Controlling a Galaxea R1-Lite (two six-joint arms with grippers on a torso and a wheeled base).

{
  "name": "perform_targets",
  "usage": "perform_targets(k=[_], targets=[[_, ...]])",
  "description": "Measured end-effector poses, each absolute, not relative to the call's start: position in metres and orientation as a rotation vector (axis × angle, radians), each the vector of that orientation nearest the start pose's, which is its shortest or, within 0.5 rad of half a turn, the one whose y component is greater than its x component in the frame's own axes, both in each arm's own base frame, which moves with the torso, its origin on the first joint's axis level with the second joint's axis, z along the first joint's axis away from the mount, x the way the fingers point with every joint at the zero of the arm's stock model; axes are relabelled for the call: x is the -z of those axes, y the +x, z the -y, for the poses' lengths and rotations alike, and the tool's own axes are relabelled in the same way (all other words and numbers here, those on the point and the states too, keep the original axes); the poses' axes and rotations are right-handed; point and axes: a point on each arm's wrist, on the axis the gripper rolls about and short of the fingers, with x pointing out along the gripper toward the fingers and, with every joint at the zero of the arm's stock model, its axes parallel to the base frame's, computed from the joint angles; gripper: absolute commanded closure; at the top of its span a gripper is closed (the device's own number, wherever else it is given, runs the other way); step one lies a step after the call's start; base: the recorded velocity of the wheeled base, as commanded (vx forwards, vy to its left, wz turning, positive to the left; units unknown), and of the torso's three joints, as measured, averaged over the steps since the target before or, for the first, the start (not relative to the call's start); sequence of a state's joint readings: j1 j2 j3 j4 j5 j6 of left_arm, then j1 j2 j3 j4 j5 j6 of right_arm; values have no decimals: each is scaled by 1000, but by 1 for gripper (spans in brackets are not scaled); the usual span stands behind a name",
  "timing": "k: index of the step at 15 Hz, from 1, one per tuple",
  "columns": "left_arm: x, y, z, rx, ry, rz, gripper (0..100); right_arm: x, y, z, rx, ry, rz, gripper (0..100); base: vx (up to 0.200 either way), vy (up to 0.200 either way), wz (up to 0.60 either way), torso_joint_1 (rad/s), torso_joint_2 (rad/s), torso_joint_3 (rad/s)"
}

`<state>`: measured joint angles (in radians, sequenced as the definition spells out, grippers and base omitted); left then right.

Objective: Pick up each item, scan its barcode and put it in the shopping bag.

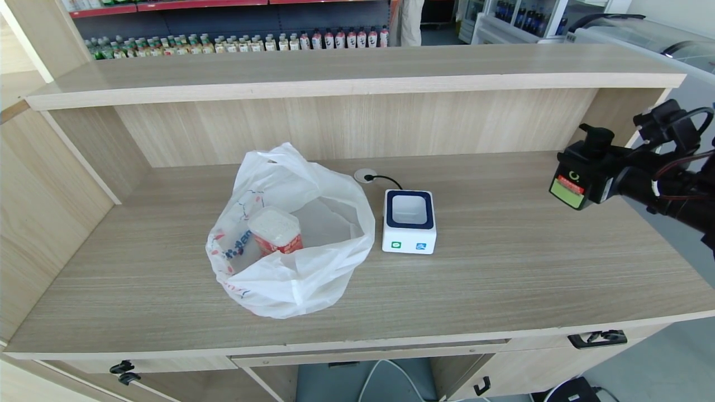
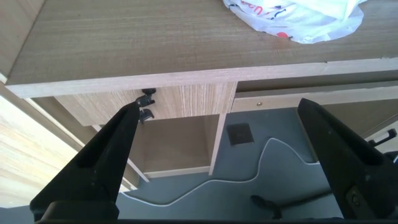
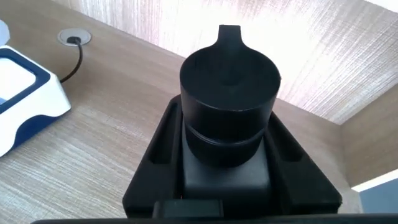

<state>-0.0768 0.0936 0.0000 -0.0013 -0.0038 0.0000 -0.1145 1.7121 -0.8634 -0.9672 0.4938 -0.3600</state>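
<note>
The counter [image 1: 503, 268] carries a white bag [image 1: 313, 268] left of centre, with a red-and-white tub [image 1: 276, 229] standing inside it. The scanner [image 1: 409, 220] sits just right of the bag. The right gripper [image 3: 227, 143] hovers over the counter's right end, clamped on a black canister [image 1: 572, 178]. The left gripper [image 2: 221, 162] hangs in front of the counter's front edge, jaws spread wide and empty.

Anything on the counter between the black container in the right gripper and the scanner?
No. The head view shows bare countertop between the black container and the scanner; the right wrist view shows the same stretch bare.
</note>
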Motion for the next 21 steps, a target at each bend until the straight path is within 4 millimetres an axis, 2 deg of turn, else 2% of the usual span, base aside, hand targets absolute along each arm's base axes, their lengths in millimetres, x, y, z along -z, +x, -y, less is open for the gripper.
perform_targets(k=[2,5,8,10,13,16,18,21], targets=[[-77,-16,-1,80,3,-92,0,-234,309,18,-388,-420,214,100,0,0,0,0,0,0],[-77,-16,-1,80,3,-92,0,-246,299,4,-453,-564,302,100,0,0,0,0,0,0],[-77,-16,-1,80,3,-92,0,-263,284,-23,-492,-786,453,100,0,0,0,0,0,0],[-77,-16,-1,80,3,-92,0,-275,273,-43,-520,-876,557,100,0,0,0,0,0,0],[-77,-16,-1,80,3,-92,0,-287,243,-81,-568,-1029,776,100,0,0,0,0,0,0],[-77,-16,-1,81,3,-92,0,-290,209,-105,-587,-1158,980,100,0,0,0,0,0,0],[-77,-16,-1,80,3,-92,0,-294,186,-115,-537,-1241,1166,100,0,0,0,0,0,0],[-77,-16,-1,80,3,-92,0,-280,157,-121,-537,-1369,1353,100,0,0,0,0,0,0]])
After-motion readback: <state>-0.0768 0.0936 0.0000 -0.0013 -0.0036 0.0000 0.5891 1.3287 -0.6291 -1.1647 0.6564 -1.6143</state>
